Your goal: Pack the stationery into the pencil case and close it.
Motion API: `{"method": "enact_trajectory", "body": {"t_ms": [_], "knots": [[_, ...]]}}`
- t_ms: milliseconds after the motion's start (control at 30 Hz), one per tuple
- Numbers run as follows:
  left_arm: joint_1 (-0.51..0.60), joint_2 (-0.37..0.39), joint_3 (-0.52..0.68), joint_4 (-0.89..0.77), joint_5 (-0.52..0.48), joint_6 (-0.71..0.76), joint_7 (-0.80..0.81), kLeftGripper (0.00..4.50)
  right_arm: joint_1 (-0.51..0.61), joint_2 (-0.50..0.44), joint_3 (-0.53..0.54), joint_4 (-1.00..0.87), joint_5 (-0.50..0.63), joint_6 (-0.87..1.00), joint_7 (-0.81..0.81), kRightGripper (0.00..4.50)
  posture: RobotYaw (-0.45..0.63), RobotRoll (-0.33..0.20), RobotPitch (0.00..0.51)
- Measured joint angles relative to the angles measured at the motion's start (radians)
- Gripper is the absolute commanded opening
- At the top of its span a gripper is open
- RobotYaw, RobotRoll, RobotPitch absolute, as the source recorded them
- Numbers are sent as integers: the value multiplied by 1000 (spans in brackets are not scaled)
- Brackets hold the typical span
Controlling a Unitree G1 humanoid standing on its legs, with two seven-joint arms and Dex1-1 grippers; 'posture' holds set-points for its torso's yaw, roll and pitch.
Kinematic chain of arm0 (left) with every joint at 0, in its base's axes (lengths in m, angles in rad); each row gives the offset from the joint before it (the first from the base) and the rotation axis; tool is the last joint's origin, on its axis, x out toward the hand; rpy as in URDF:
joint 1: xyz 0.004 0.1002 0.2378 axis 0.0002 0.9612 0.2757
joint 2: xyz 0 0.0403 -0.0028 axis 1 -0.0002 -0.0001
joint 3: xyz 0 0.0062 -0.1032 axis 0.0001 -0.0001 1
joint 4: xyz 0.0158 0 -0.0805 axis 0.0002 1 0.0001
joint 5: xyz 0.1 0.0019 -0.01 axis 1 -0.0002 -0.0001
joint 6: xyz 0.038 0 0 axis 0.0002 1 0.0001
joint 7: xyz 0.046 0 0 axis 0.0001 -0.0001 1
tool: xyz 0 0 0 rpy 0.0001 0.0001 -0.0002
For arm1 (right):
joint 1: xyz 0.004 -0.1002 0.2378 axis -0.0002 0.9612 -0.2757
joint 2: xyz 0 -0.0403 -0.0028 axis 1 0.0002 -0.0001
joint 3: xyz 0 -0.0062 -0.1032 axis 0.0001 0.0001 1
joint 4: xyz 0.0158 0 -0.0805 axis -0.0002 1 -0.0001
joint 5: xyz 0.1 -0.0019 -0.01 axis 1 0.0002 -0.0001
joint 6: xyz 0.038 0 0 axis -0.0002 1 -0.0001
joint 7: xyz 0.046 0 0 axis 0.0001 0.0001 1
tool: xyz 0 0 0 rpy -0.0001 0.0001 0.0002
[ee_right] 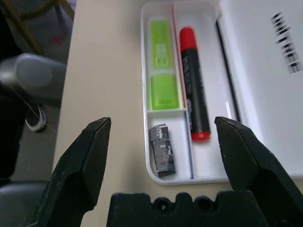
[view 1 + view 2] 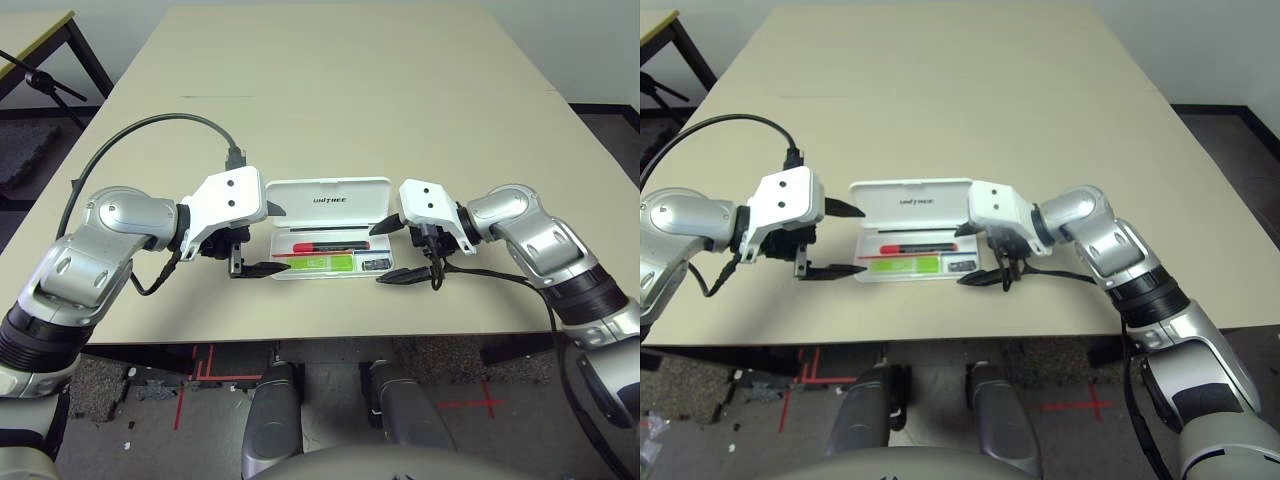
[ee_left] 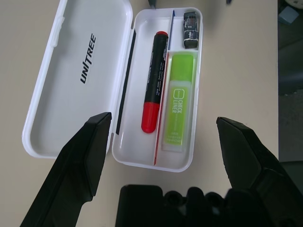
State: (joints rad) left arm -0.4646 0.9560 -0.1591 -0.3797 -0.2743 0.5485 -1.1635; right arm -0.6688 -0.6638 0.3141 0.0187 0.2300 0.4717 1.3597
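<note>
The white pencil case [image 2: 300,200] lies open near the table's front edge, its lettered lid [image 3: 71,94] folded flat toward the far side. In its tray lie the red and black marker [image 3: 152,80], the light-green stick [image 3: 179,101] beside it, and the tiny dark grey block [image 3: 190,29] in the small end compartment. My left gripper [image 2: 284,240] is open at the case's left end, one finger on each side of the tray. At the right end, by the block [image 1: 162,151], my right gripper [image 2: 376,256] is also open, holding nothing.
The beige table [image 2: 330,90] stretches far beyond the case. A black cable [image 2: 160,125] loops over my left forearm. Another table's corner [image 2: 40,30] and a dark stand sit at the far left. The table's front edge runs just below both grippers.
</note>
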Motion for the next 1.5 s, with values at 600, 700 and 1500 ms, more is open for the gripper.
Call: {"method": "enact_trajectory", "body": {"t_ms": [600, 700, 1500], "knots": [[39, 16, 16, 49, 3, -32, 0, 4500, 84, -270, -247, 98, 199, 166, 143, 4437, -10, 0, 130], [40, 25, 23, 68, 7, -42, 0, 4500, 98, -269, -250, 93, 200, 166, 128, 4437, -11, 0, 130], [-3, 15, 24, 621, 289, -249, 164, 470, 107, -227, -250, 63, 208, 152, 71, 4500, -14, 0, 110]]}}
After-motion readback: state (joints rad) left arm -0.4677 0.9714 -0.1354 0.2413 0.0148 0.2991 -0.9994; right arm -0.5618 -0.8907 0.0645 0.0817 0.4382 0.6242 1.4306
